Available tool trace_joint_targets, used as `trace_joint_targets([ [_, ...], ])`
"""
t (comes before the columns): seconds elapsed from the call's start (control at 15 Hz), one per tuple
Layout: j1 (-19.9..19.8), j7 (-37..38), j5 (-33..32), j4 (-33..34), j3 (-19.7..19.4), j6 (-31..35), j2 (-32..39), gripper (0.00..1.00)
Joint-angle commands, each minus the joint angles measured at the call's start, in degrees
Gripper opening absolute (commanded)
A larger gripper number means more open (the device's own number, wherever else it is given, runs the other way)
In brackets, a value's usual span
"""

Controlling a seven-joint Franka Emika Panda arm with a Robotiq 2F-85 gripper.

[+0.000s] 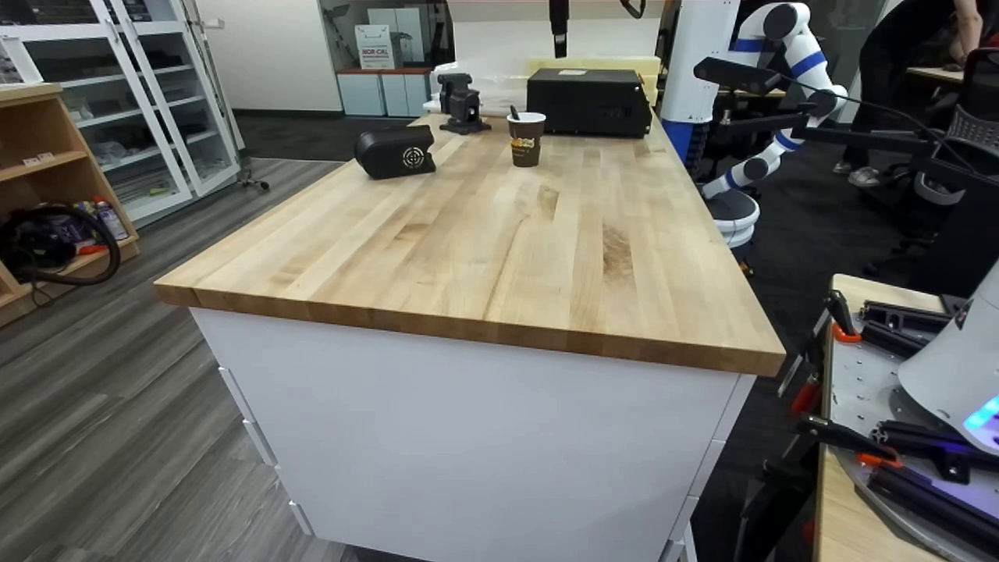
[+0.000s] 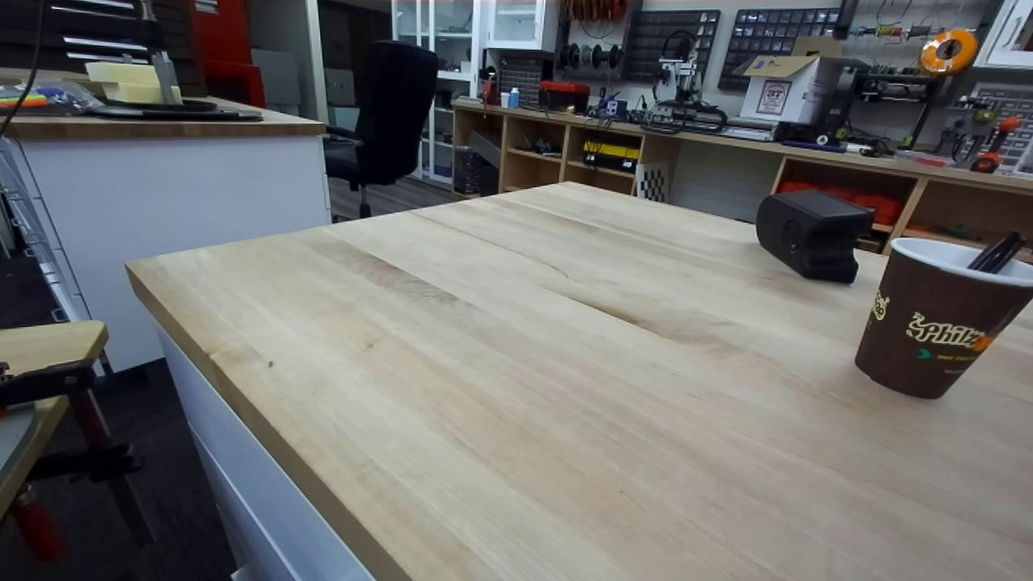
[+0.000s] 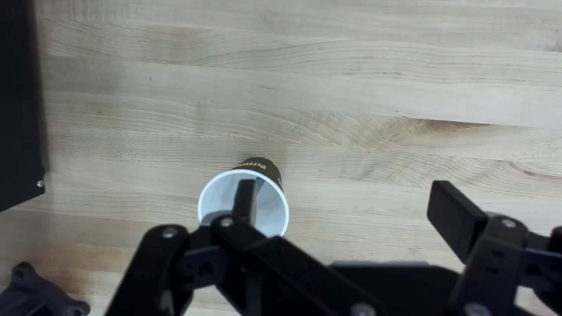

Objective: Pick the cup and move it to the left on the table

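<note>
The cup [image 2: 936, 323] is dark brown, white inside, with yellowish lettering; the hand [image 3: 349, 210] gapes wide.

In both exterior views, you are seeing the cup [image 1: 526, 147] standing on the counter [image 1: 468, 257], a stick [image 2: 994, 254] poking out of it. In an exterior view, the case [image 1: 392, 153] is lying to the cup's left; behind it, the vise-like tool [image 1: 461, 105] is standing to the left, the box [image 1: 587, 103] to the right. In the wrist view, your claw [image 3: 350, 208] is partly covering the cup.
</note>
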Motion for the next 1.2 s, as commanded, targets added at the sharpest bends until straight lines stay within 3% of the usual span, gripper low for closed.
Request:
trace_joint_targets([
  [0.0,1.1,1.3,-4.0,0.0,-1.9,9.8,0.7,1.00],
  [0.27,0.5,4.7,-5.2,-0.9,-2.1,20.5,2.1,1.00],
  [0.87,-2.0,10.3,6.8,-1.4,1.6,19.2,4.5,1.00],
  [1.13,-1.9,10.7,6.9,-1.9,0.2,21.0,6.0,1.00],
])
